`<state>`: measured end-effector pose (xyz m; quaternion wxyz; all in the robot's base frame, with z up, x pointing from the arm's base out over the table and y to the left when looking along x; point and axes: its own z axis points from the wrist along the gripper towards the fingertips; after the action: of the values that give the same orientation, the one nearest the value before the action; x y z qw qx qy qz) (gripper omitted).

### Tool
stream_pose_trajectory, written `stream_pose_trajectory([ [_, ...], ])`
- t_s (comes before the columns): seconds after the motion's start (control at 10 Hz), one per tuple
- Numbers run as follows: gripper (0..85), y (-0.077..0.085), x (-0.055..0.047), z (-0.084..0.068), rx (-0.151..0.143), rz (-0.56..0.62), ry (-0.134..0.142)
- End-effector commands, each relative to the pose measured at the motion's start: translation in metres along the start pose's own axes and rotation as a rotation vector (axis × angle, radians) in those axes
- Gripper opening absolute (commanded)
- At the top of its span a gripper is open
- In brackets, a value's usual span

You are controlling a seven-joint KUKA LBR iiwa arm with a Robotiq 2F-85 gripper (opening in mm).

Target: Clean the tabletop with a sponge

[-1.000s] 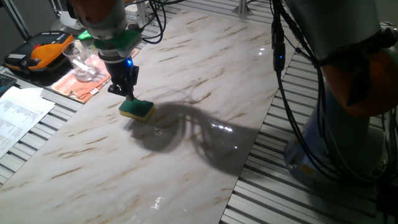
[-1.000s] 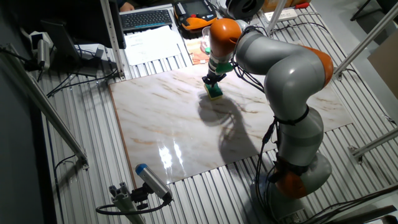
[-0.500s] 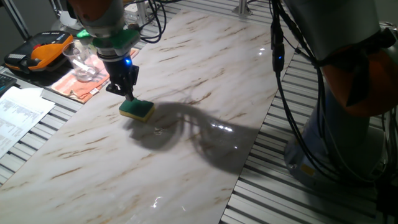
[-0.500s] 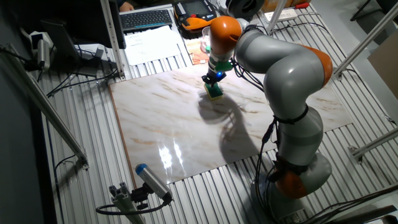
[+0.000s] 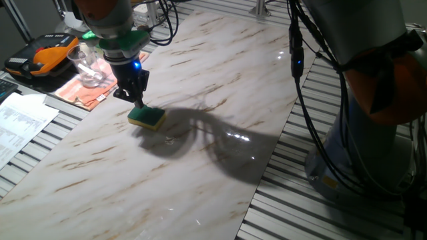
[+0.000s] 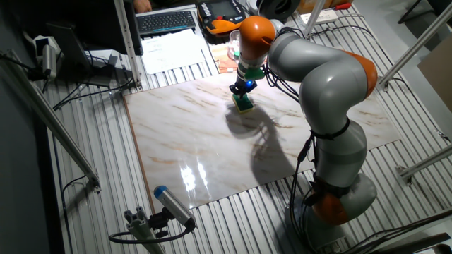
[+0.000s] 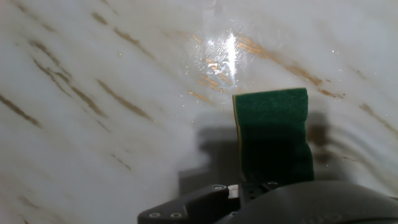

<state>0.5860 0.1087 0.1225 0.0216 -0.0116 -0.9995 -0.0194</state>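
Observation:
The sponge (image 5: 147, 118), dark green on top with a yellow body, is held above the glossy white marble-look tabletop (image 5: 200, 167) near its left edge. My gripper (image 5: 139, 104) points down and is shut on the sponge's far-left end. In the other fixed view the sponge (image 6: 244, 104) hangs over the far part of the tabletop (image 6: 191, 134), under my gripper (image 6: 243, 94). In the hand view the sponge's green top (image 7: 272, 134) reaches away from the hand over the veined tabletop (image 7: 93, 124). The fingertips are hidden there.
A clear glass (image 5: 87, 67) stands on an orange cloth (image 5: 83, 93) left of the slab, beside an orange-and-black device (image 5: 43, 57) and papers (image 5: 20, 123). Grey slats (image 5: 293, 200) surround the slab. The arm's base (image 6: 339, 194) stands at the slab's near right. A keyboard (image 6: 166, 21) lies at the back.
The hand has stayed in place. The sponge stays in almost the same spot under the fingers.

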Motion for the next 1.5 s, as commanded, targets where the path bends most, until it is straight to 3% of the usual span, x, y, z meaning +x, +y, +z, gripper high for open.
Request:
stream_pose_trajectory([
  [0.0, 0.0, -0.0001, -0.0002, 0.0002, 0.0, -0.002, 0.0],
  [1.4, 0.0, -0.0025, -0.0015, 0.0016, 0.017, 0.001, -0.007],
])
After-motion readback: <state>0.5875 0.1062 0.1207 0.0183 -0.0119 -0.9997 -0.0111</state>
